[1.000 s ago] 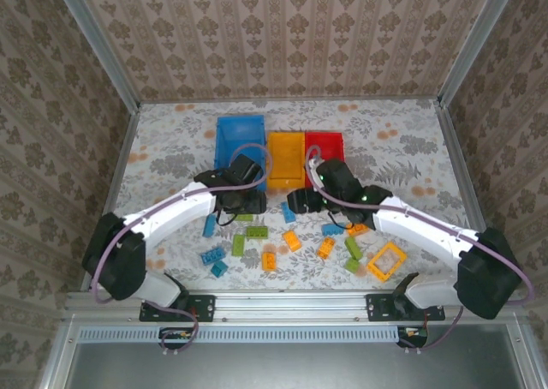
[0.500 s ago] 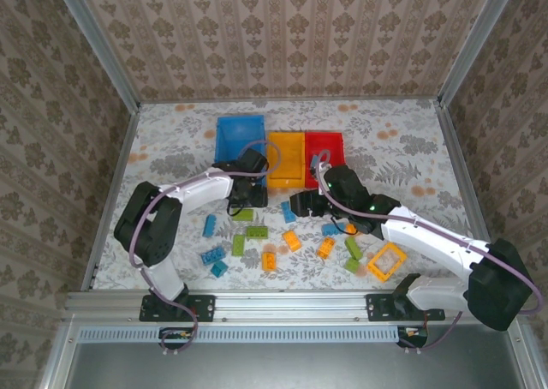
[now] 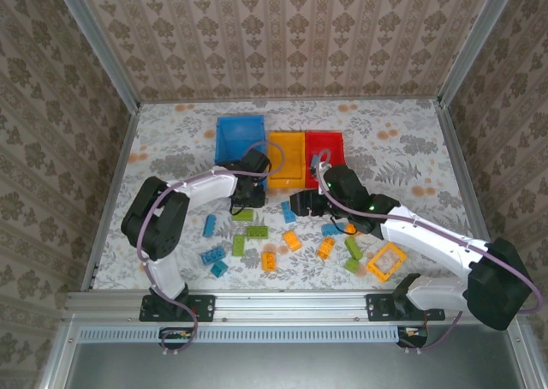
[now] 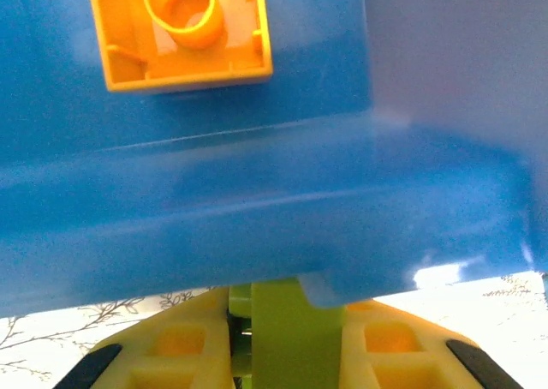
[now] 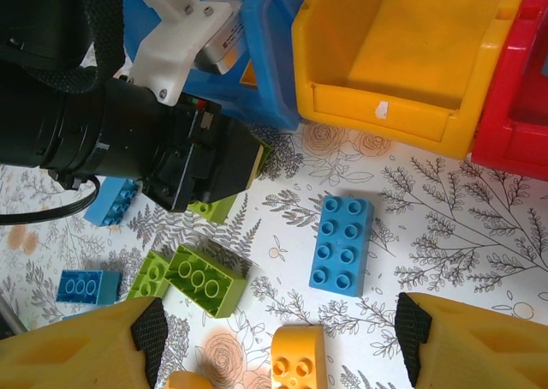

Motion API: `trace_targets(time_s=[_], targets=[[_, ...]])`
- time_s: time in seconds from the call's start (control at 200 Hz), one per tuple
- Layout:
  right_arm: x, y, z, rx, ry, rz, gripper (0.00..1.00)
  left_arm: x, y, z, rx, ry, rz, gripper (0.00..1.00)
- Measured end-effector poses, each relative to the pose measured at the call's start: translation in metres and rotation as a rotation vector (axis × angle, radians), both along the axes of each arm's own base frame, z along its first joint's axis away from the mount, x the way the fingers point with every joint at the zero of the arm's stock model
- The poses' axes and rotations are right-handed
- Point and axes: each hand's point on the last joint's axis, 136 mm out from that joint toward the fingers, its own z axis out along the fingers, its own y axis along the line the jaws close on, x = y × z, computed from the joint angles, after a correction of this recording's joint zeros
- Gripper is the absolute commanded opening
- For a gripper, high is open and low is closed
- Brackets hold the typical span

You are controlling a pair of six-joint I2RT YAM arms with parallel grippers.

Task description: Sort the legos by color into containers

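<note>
Lime brick (image 4: 276, 346) pinched in left end effector (image 4: 284, 314); right end effector (image 5: 281, 327) gapes wide, empty.

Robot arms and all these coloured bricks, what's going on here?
The robot is sorting toy bricks by colour. The left end effector grips a lime green brick right at the front wall of the blue bin; an orange brick lies inside that bin. The right end effector hangs open above a blue brick on the table, just in front of the yellow bin.
</note>
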Motion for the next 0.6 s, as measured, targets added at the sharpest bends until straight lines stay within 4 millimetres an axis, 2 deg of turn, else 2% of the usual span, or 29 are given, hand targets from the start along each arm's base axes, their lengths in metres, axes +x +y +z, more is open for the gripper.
trace_targets(time_s=[0.125, 0.345, 0.425, 0.5, 0.6], targets=[[0.001, -0.003, 0.001, -0.008, -0.01, -0.011, 0.73, -0.008, 0.001, 0.02, 0.005, -0.027, 0.007, 0.15], [0.007, -0.022, 0.024, 0.006, -0.069, -0.079, 0.72, -0.029, -0.017, 0.092, -0.075, -0.135, -0.037, 0.15], [0.012, -0.031, 0.032, 0.015, -0.093, -0.112, 0.72, -0.02, -0.032, 0.113, -0.103, -0.163, -0.049, 0.15], [0.017, -0.041, 0.037, 0.021, -0.107, -0.148, 0.71, -0.002, -0.051, 0.13, -0.131, -0.194, -0.052, 0.16], [0.024, -0.056, 0.038, 0.03, -0.108, -0.203, 0.71, 0.021, -0.075, 0.135, -0.144, -0.209, -0.066, 0.16]])
